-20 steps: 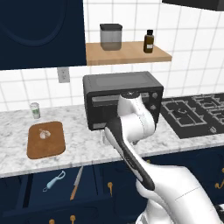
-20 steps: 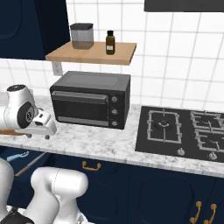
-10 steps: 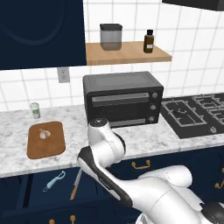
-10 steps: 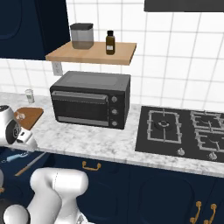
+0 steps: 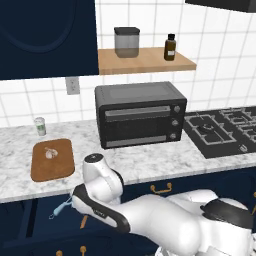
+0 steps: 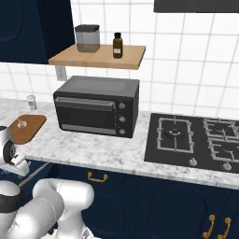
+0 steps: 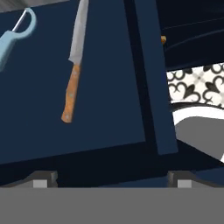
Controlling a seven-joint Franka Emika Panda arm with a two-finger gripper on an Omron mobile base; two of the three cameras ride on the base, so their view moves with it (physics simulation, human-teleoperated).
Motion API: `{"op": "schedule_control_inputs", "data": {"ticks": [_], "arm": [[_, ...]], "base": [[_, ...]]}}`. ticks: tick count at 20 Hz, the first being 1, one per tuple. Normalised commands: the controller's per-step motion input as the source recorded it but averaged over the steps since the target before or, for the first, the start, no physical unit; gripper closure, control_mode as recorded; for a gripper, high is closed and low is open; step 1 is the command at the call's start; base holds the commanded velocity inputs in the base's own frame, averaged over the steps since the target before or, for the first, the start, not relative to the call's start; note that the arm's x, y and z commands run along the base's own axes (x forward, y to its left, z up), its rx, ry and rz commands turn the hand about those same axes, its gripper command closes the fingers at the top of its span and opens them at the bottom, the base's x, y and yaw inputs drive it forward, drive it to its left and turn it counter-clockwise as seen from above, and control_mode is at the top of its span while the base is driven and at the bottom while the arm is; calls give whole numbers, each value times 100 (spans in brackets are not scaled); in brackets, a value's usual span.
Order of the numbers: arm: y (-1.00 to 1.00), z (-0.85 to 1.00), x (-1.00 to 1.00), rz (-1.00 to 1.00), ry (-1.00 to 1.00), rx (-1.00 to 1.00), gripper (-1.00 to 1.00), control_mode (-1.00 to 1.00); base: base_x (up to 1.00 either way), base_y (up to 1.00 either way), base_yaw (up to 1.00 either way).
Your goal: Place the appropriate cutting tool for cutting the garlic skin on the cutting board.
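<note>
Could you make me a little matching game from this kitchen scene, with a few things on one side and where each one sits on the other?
Things:
1. knife
2. garlic
3. brown bottle
4. peeler

Places:
A. on the wooden shelf
B. on the cutting board
C. in the open drawer, brown handle, grey blade
D. in the open drawer, light blue, beside the knife

Pairs: 1-C, 2-B, 3-A, 4-D
</note>
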Motion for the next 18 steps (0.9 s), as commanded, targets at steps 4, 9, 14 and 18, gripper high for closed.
{"op": "schedule_control_inputs", "data": {"ticks": [4, 9, 14, 18], "arm": [[19, -47, 0, 0, 9, 0, -100, -100], [9, -39, -6, 0, 2, 0, -100, -100], [0, -30, -16, 0, 0, 0, -100, -100], [0, -13, -23, 0, 0, 0, -100, -100]], "base": [[0, 0, 0], [0, 0, 0], [0, 0, 0], [0, 0, 0]]}}
